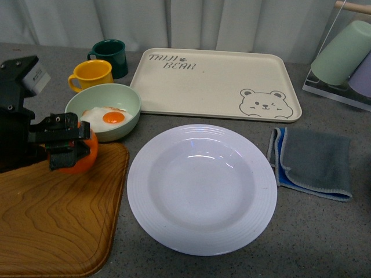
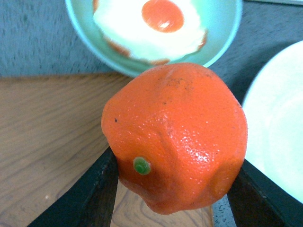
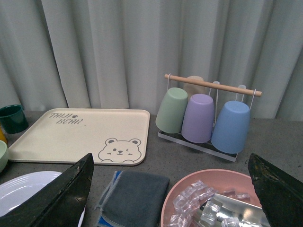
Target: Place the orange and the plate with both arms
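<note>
Left hand clamped around orange, over wooden board's corner. White plate on bench just to right of that hand, green bowl just beyond it. Right hand spread wide, empty; left the nearer of 2.

We're missing a fair bit here
From the front we get just slivers of the orange behind the left gripper; the wooden tray runs off left and bottom, the cup rack off the right, and the right wrist view clips the pink ice bowl.
</note>
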`<state>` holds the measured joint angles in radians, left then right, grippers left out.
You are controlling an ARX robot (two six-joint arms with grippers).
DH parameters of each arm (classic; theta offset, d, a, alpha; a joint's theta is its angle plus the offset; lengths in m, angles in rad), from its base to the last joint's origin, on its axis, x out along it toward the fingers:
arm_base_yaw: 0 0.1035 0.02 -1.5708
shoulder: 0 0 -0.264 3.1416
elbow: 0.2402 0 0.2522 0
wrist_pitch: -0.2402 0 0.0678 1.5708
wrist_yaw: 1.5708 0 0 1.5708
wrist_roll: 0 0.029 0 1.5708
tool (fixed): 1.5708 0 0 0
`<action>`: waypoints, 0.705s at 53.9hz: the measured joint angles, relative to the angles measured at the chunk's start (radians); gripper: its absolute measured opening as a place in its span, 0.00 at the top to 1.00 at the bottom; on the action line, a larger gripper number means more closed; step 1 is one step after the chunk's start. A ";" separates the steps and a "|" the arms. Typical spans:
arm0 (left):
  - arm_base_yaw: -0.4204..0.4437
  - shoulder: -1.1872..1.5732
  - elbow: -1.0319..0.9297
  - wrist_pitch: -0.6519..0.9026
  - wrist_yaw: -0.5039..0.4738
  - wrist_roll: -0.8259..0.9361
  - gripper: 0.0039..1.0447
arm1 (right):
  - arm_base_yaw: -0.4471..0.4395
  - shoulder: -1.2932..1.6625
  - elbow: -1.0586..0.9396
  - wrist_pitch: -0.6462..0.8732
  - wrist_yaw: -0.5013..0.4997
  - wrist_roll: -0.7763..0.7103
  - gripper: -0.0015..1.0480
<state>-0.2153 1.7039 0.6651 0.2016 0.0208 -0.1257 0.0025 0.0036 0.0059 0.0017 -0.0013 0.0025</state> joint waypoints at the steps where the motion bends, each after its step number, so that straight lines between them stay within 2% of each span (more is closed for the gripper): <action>1: -0.017 -0.012 -0.002 0.005 -0.009 0.018 0.47 | 0.000 0.000 0.000 0.000 0.000 0.000 0.09; 11: -0.175 -0.024 -0.005 0.068 -0.076 0.167 0.47 | 0.000 0.000 0.000 0.000 0.000 0.000 0.09; 22: -0.343 0.089 0.031 0.115 -0.109 0.323 0.48 | 0.000 0.000 0.000 0.000 0.000 0.000 0.09; 38: -0.390 0.233 0.135 0.144 -0.135 0.467 0.48 | 0.000 0.000 0.000 0.000 0.000 0.000 0.09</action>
<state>-0.6052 1.9373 0.8005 0.3458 -0.1139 0.3408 0.0025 0.0036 0.0059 0.0017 -0.0013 0.0025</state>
